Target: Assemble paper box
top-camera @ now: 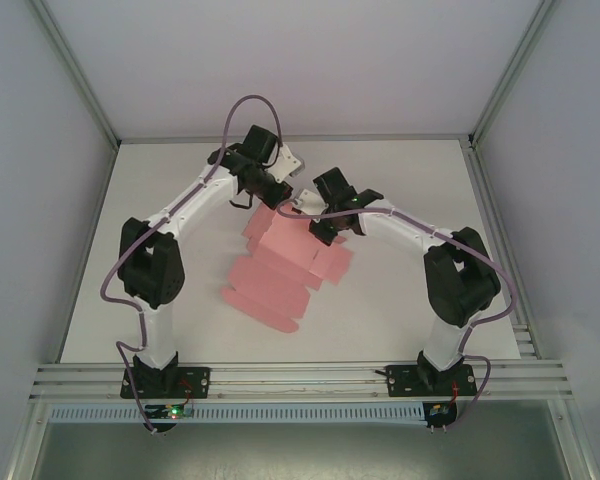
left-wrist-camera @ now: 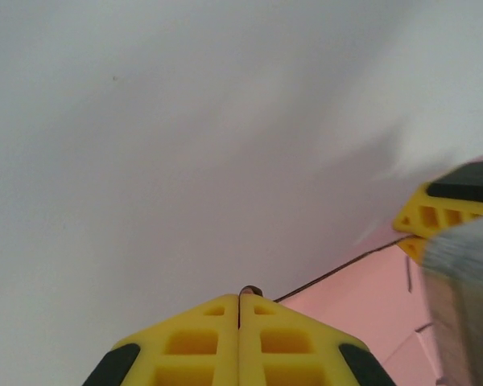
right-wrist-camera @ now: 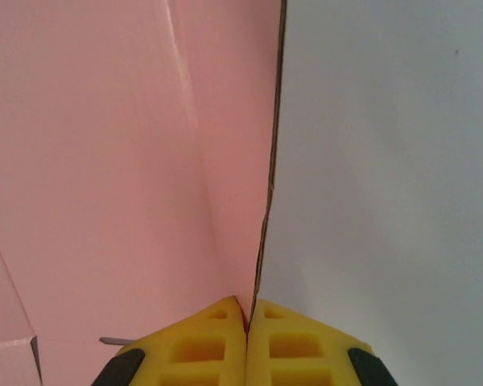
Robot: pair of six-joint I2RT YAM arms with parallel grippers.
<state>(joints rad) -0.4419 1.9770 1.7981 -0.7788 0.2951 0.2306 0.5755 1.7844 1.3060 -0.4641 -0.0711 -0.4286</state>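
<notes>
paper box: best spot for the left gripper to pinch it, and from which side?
Probably the raised far edge of the paper box, beside where the right gripper is shut on it. Bring the left gripper in edge-on from its own side: the thin card stands off the table there, while the near tabs lie flat with nothing to pinch.

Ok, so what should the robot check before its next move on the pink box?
1. Grip of the right hand on the paper box edge: ok, shut on it.
2. Is the left hand shut: ok.
3. Card really pinched by the left hand: cannot tell; the pink edge only reaches its tips.
4. Hands not bumping each other: ok, close but apart.
5. Box all folded up: not ok; flaps lie flat on the table.
6. Box away from the table's edges: ok.
</notes>
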